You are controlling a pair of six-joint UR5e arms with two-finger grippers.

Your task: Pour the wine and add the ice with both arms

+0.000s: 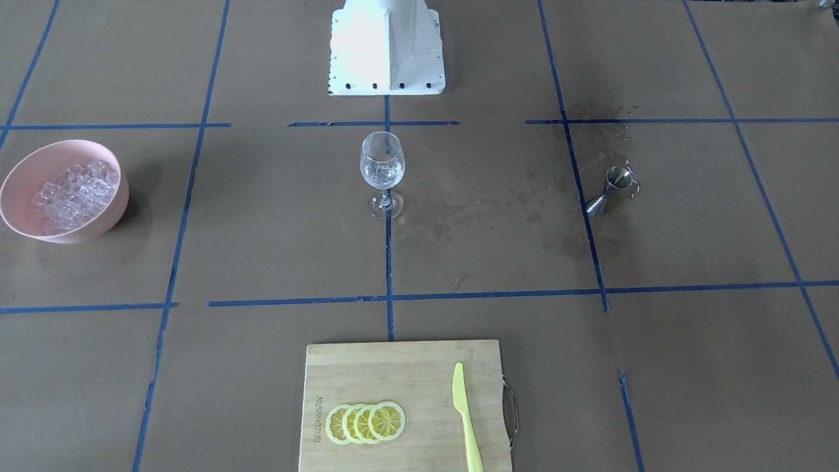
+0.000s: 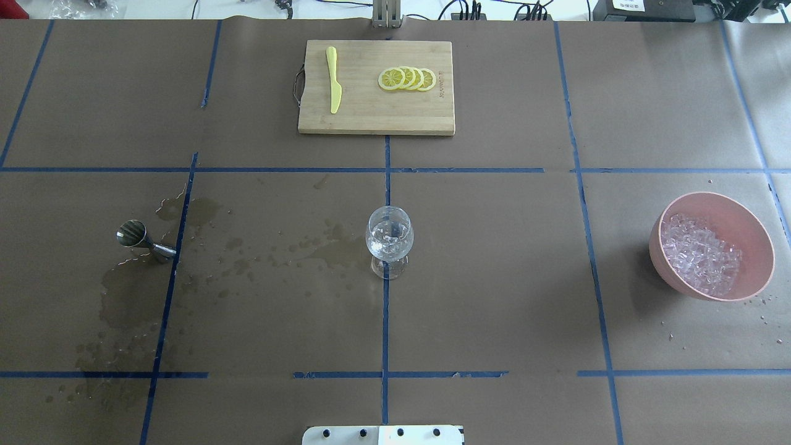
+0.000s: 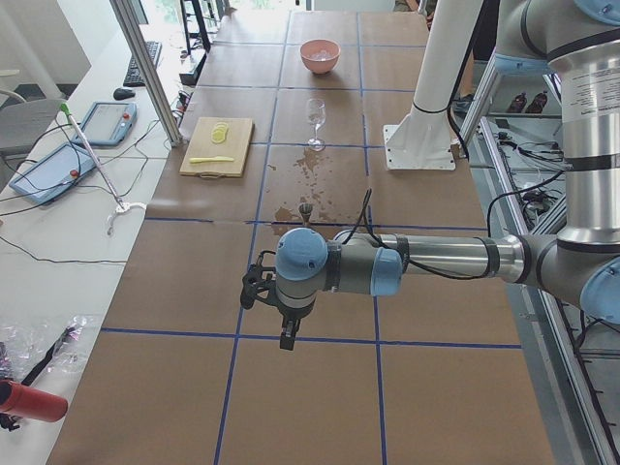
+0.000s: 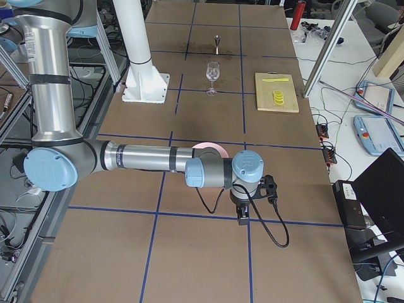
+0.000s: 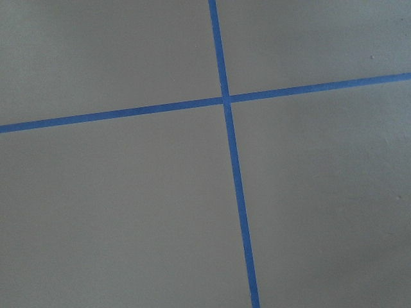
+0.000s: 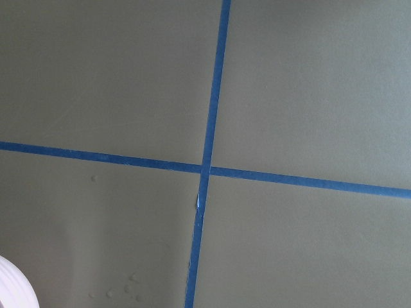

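A wine glass (image 1: 382,172) stands at the table's middle with a little clear wine in its bowl; it also shows in the overhead view (image 2: 389,240). A heap of clear ice cubes (image 2: 701,253) fills a pink bowl (image 2: 666,273) on the robot's right. A steel jigger (image 2: 143,240) stands on the robot's left among wet patches. The left gripper (image 3: 288,334) hangs over bare table far from the jigger, seen only in the exterior left view. The right gripper (image 4: 242,216) hangs beyond the bowl (image 4: 211,147), seen only in the exterior right view. I cannot tell whether either is open or shut.
A wooden cutting board (image 2: 364,120) at the far edge carries lemon slices (image 2: 406,78) and a yellow knife (image 2: 334,79). The white pedestal (image 1: 387,46) stands at the robot's side. Spilled liquid (image 2: 296,250) darkens the paper between jigger and glass. Both wrist views show paper and blue tape, the right one also the bowl's edge and a few drops.
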